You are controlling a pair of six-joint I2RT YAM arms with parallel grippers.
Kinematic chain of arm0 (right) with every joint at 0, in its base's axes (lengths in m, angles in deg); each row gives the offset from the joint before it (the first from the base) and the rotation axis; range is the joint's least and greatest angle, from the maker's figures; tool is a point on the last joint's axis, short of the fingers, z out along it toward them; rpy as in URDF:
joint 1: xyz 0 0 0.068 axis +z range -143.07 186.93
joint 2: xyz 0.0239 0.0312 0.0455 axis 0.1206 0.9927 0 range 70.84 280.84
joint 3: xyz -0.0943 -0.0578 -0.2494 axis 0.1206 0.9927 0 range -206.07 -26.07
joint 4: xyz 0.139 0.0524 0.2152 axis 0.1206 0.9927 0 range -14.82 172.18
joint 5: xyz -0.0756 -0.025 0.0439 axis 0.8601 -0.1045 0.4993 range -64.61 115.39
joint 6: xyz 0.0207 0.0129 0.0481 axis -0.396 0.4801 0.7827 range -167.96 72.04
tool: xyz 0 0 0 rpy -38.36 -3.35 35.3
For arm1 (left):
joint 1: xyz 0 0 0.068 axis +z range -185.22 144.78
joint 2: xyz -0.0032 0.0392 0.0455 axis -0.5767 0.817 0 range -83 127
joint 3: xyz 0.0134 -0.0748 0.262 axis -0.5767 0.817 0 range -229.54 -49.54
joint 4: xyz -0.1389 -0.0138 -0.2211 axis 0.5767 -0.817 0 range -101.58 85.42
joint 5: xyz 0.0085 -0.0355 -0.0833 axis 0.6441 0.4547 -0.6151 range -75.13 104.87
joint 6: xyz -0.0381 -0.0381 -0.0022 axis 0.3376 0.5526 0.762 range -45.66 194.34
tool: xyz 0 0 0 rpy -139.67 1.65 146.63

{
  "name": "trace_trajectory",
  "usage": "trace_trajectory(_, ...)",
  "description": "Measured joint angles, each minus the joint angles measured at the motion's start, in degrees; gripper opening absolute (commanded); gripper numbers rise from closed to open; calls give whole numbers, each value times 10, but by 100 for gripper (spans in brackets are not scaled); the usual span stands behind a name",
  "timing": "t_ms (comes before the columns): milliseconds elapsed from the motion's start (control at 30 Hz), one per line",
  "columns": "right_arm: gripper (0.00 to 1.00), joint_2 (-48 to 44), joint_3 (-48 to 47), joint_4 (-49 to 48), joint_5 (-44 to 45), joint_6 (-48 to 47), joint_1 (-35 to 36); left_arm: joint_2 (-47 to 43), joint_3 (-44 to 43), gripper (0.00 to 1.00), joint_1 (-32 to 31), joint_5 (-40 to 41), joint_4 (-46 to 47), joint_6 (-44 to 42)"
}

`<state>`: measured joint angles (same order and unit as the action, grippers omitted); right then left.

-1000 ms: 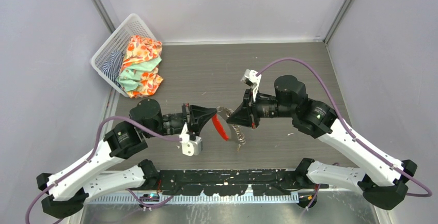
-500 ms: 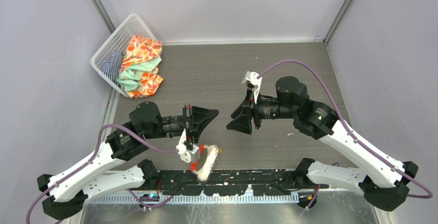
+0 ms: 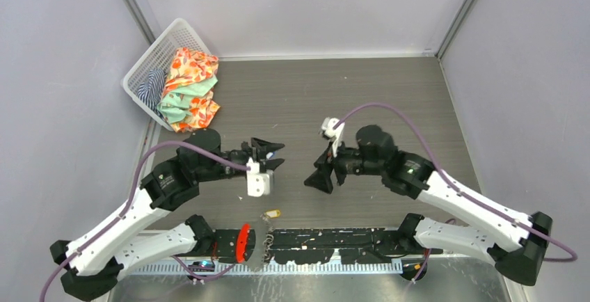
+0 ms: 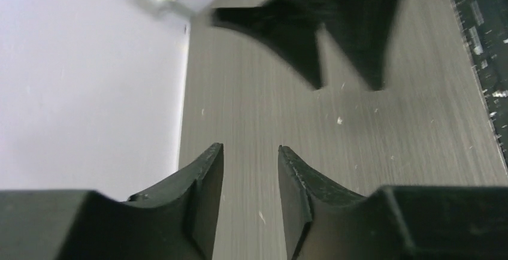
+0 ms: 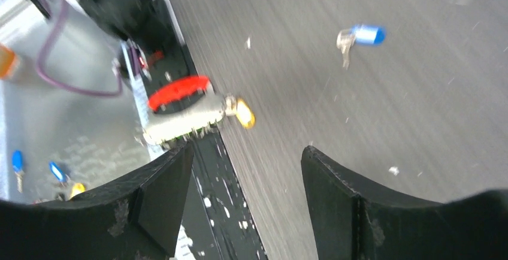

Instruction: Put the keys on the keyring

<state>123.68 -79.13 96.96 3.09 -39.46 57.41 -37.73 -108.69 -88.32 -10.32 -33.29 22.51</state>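
Red tag and grey chain of the keyring [image 3: 243,242] lay across the black rail [image 3: 313,236] at the table's [image 3: 292,100] near edge, the yellow key [image 3: 273,213] just beside it on the wood. The blue key [image 5: 360,35] sat alone on open table. The left fingers [image 4: 209,170] were narrowly parted and the right fingers [image 5: 162,182] spread wide, all empty. A second ago that keyring hung between them, mid-table.

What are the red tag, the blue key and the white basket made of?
The red tag looks like smooth, glossy plastic: flat colour with a soft shine. The blue key seems to have a plastic head and a silvery metal blade, though it is blurred. The white basket is probably moulded plastic, given its even lattice walls.
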Motion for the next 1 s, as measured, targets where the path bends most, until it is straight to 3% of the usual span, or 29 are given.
trace_trajectory(167,73,83,96,-76,58,-20,90,-28,34,57,100,42,19,82)
trace_trajectory(367,76,298,64,-178,99,-60,186,4,30,74,335,29,53,198)
trace_trajectory(500,70,393,24,-220,101,-75,214,49,17,80,439,-17,48,263)
trace_trajectory(800,47,514,-30,-276,143,-89,244,50,17,86,461,-72,37,333)
trace_trajectory(1000,10,521,-25,-290,220,-103,248,33,14,86,461,-82,37,339)
